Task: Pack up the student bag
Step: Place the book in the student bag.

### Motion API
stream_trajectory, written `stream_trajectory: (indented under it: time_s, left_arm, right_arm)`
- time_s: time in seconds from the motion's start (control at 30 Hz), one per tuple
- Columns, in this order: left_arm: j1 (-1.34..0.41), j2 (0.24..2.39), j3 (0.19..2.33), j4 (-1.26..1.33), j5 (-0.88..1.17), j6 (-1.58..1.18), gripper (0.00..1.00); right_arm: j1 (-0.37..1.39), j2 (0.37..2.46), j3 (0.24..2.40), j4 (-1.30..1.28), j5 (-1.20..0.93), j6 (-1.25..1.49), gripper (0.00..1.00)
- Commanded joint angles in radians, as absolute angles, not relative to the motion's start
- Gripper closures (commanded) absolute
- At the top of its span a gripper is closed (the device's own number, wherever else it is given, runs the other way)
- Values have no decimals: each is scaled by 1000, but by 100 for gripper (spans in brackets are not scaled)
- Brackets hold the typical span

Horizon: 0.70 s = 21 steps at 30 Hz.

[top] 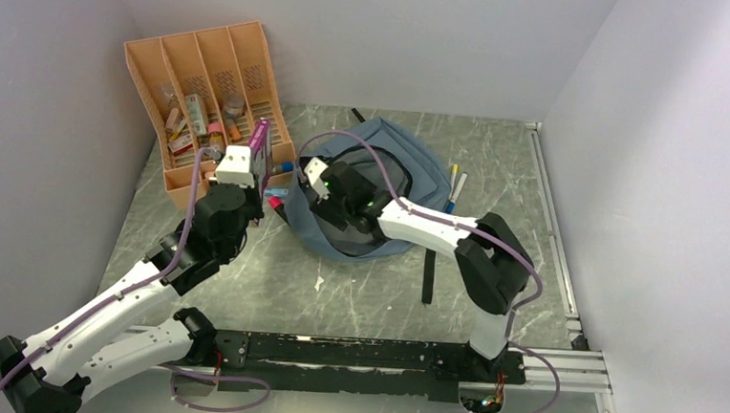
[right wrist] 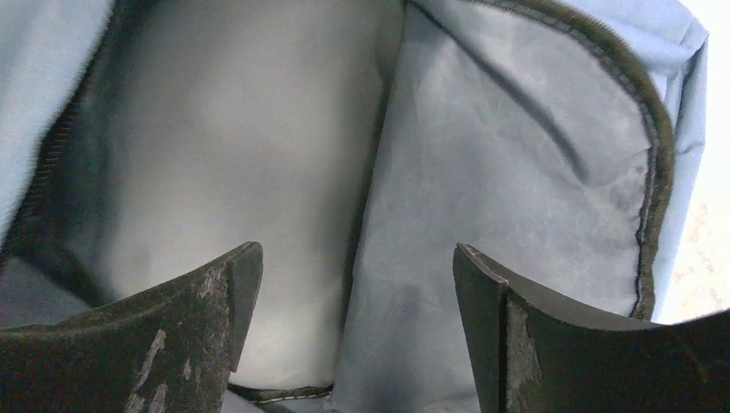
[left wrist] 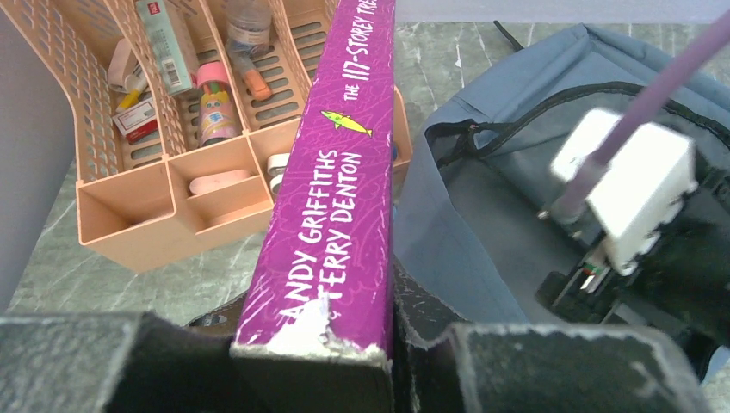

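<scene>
1. One purple book [left wrist: 344, 172], clamped in left claw [left wrist: 314, 344], not yet inside student bag [top: 422, 157] at top-view centre.
2. Right claw [right wrist: 355, 258] spread wide, empty, within the bag's unzipped mouth.
3. Judged early: stationery [left wrist: 215, 112] in organiser [left wrist: 129, 241], pens [top: 456, 185] lie outside.

Top external: high, behind the arm bases, looking down and forward; whole tabletop [top: 356, 283] in frame, far off.
Left wrist: low and close, sighting along purple book [left wrist: 336, 198] toward orange organizer [left wrist: 129, 215] and student bag [left wrist: 482, 206].
Right wrist: very close, facing bag lining, which fills the frame.
Bag common to all three.
</scene>
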State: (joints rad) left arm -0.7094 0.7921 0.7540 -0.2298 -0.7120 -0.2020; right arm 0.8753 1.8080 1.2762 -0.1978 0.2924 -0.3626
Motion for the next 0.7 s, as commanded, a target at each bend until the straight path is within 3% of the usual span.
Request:
stream_trajectory:
  time_s: [0.0, 0.27, 0.67]
  left_arm:
    - [-699, 781, 769, -137, -713, -199, 95]
    - [-697, 763, 764, -134, -708, -190, 95]
    - [-695, 751, 758, -133, -704, -184, 95]
  right_arm:
    - [892, 1892, 1308, -219, 491, -421, 15]
    - [891, 2008, 1330, -203, 697, -453, 19]
    - [893, 2004, 1345, -203, 734, -421, 63]
